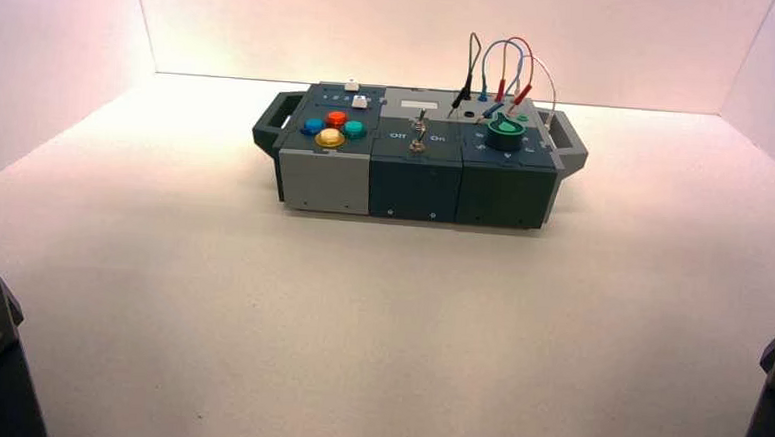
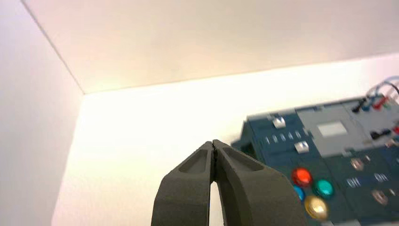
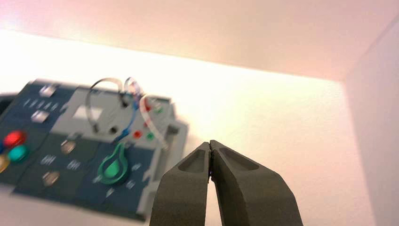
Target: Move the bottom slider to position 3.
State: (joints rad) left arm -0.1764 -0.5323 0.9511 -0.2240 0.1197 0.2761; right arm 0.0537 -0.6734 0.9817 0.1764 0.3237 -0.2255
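The bottom slider is a tiny white knob on the box's left module, just behind the coloured buttons. It also shows in the left wrist view and the right wrist view. Its twin white knob sits farther back. My left gripper is shut and empty, held well short of the box, off its left end. My right gripper is shut and empty, held back off the box's right end. Both arms are moving; only their fixed parts show at the near corners in the high view.
The box stands mid-table with handles at both ends. It carries red, blue, green and yellow buttons, metal toggle levers, a green knob and looped wires. White walls enclose the table.
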